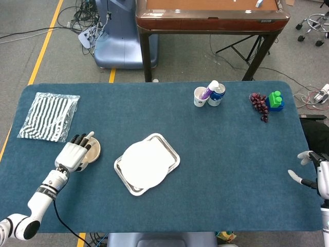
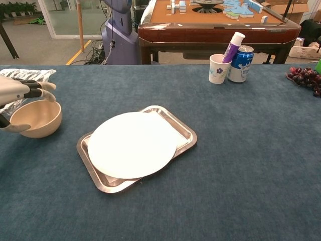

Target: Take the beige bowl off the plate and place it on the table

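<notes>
1. Beige and glossy, the bowl sits upright on the blue desk, well left of the plate and just beside the left hand.
2. In the chest view the left hand's fingers reach over the bowl's far rim and a thumb lies low along its near side; whether they still touch the rim or merely hover there, I cannot tell.
3. The bowl looks rigid, light and smooth, probably ceramic or hard plastic, so it could slip from a loose hold and might chip if dropped. Its rim is the sensible place to take it, fingers inside and thumb outside.
4. Judging by where it stands, the placing looks nearly done; only drawing the opened hand away remains.
5. The plate is bare and rests on a steel tray at mid-desk.
6. The right hand waits at the desk's right edge, fingers spread, holding nothing.
7. A striped bag lies beyond the bowl, near the far left corner.
</notes>
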`<state>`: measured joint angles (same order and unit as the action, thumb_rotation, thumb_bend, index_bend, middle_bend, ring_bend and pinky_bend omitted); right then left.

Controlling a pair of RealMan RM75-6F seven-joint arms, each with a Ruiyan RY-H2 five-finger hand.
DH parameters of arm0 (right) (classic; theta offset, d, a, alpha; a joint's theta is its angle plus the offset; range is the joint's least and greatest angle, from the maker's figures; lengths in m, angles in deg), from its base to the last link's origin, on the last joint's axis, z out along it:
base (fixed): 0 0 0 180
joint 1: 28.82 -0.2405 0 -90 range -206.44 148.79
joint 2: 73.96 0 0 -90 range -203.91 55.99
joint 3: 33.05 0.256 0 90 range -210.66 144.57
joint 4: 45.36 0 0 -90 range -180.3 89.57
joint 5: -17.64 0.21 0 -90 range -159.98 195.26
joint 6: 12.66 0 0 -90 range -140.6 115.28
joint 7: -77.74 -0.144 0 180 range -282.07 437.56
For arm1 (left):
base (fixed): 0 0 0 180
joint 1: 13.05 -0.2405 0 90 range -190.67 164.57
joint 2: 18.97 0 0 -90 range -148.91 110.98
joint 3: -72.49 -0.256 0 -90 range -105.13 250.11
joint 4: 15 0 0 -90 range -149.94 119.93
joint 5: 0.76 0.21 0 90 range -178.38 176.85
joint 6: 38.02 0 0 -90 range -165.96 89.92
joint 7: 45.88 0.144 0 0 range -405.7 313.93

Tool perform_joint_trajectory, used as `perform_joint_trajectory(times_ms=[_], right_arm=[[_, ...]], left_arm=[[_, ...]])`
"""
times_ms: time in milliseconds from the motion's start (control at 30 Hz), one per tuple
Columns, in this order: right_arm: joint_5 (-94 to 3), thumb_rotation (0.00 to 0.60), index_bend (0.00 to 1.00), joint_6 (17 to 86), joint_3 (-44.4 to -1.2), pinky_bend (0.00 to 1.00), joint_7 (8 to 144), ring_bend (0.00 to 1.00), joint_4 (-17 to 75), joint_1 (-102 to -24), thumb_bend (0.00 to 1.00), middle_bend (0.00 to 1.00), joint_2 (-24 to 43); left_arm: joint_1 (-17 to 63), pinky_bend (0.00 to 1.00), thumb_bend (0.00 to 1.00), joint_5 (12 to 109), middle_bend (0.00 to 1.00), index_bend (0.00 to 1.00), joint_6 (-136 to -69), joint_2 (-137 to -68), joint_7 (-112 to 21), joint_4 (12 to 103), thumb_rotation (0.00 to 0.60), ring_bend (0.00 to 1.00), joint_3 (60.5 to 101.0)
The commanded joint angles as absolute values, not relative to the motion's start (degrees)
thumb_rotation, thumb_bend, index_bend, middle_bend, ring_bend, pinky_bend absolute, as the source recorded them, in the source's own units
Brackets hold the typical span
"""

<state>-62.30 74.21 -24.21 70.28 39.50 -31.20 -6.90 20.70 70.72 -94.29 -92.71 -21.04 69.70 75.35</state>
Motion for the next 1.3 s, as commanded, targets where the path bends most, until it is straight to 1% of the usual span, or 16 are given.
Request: perform_joint_trajectory(times_ms=[33, 200, 333, 400, 500, 667, 833, 900, 1033, 1300], right_arm=[[-62.37, 0.600, 0.47, 74.27, -24.22, 0.44, 70.29, 0.43, 39.46, -31.20, 0.00, 0.56, -6.86], [-62.56, 0.600, 0.47, 74.58, -24.25, 0.44, 70.30, 0.43, 39.49, -31.11, 0.00, 0.56, -6.76], [-62.77, 0.600, 0.47, 75.06, -24.30, 0.44, 70.34, 0.43, 39.67, -30.90, 0.00, 0.56, -6.82], [-63.13, 0.600, 0.47, 75.58, -24.40, 0.44, 70.78, 0.43, 39.90, -30.76, 0.00, 0.56, -6.79], [-63.53, 0.600, 0.47, 76.16, -24.55, 0.44, 71.99, 0.43, 40.17, -30.63, 0.00, 0.56, -6.60], [-64.29, 0.600, 0.48, 77.67, -24.60, 0.44, 75.37, 0.43, 40.04, -30.49, 0.00, 0.56, -5.91], [-65.17, 0.600, 0.49, 79.10, -24.72, 0.44, 76.82, 0.43, 40.29, -30.18, 0.00, 0.57, -5.50], [-65.22, 0.600, 0.49, 79.19, -24.76, 0.44, 76.36, 0.43, 40.47, -30.05, 0.00, 0.57, -5.65], [-65.09, 0.600, 0.49, 78.78, -24.76, 0.44, 75.24, 0.43, 40.64, -30.04, 0.00, 0.57, -6.05], [-64.20, 0.600, 0.49, 78.05, -24.89, 0.44, 74.79, 0.43, 40.41, -29.80, 0.00, 0.57, -6.00]], left_arm=[[18.83, 0.10, 0.31, 68.69, 0.02, 0.15, -96.43, -88.38, -21.25, 75.14, 0.600, 0.00, 75.78], [15.32, 0.11, 0.31, 68.54, 0.04, 0.15, -101.25, -83.34, -22.13, 81.67, 0.600, 0.00, 75.19], [11.72, 0.14, 0.31, 67.96, 0.06, 0.15, -104.31, -79.38, -22.70, 86.37, 0.600, 0.00, 73.37], [9.93, 0.16, 0.31, 66.46, 0.07, 0.17, -105.57, -77.52, -22.01, 88.89, 0.600, 0.00, 72.40], [7.58, 0.21, 0.31, 64.89, 0.08, 0.18, -107.58, -75.72, -21.00, 92.16, 0.600, 0.00, 71.15], [3.20, 0.21, 0.31, 68.43, 0.08, 0.19, -113.21, -75.86, -24.43, 94.07, 0.600, 0.00, 70.00], [-0.47, 0.21, 0.31, 73.08, 0.08, 0.21, -117.45, -78.14, -27.35, 92.07, 0.600, 0.00, 68.58], [-1.04, 0.21, 0.31, 73.45, 0.08, 0.21, -117.63, -78.88, -27.00, 91.40, 0.600, 0.00, 68.37], [-1.56, 0.21, 0.31, 74.95, 0.08, 0.22, -119.00, -80.91, -27.93, 89.41, 0.600, 0.00, 69.47], [-1.02, 0.21, 0.31, 73.89, 0.08, 0.22, -115.67, -81.23, -29.22, 88.34, 0.600, 0.00, 70.30]])
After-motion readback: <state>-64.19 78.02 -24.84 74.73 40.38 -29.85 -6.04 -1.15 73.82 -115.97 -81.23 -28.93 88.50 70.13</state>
